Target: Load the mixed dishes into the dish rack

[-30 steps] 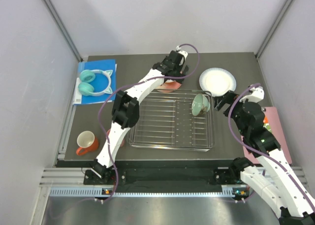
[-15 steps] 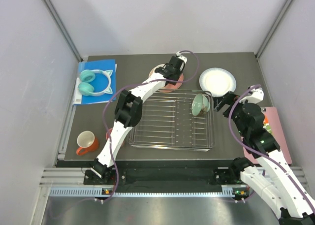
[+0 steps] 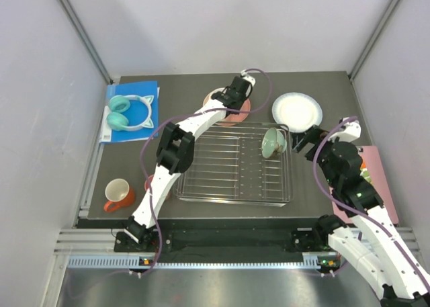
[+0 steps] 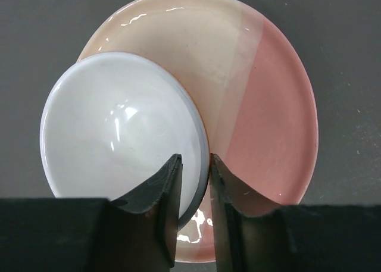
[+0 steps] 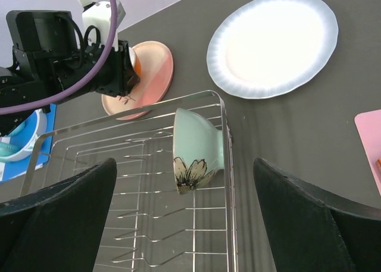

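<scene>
An orange bowl with white inside (image 4: pixel 119 135) sits on the pink-and-cream plate (image 4: pixel 268 105) behind the dish rack (image 3: pixel 232 201). My left gripper (image 4: pixel 195 160) is shut on that bowl's rim, one finger inside and one outside; in the top view it (image 3: pixel 232 99) hides the bowl. The mint-green bowl (image 3: pixel 273 142) stands on edge in the rack's far right corner (image 5: pixel 226 183). Just right of it, my right gripper (image 3: pixel 301 138) hangs open and holds nothing. The white plate (image 3: pixel 297 109) lies behind the rack's right end. An orange mug (image 3: pixel 117 194) stands at the near left.
Teal headphones (image 3: pixel 127 112) lie on a flat blue board (image 3: pixel 134 91) at the far left. A pink mat (image 3: pixel 383 179) lies on the table's right side. A reddish thing (image 3: pixel 149 183) is partly hidden behind the left arm.
The left gripper has come down over the plate and its jaws have shut onto the orange bowl's rim. The right arm has barely moved.
</scene>
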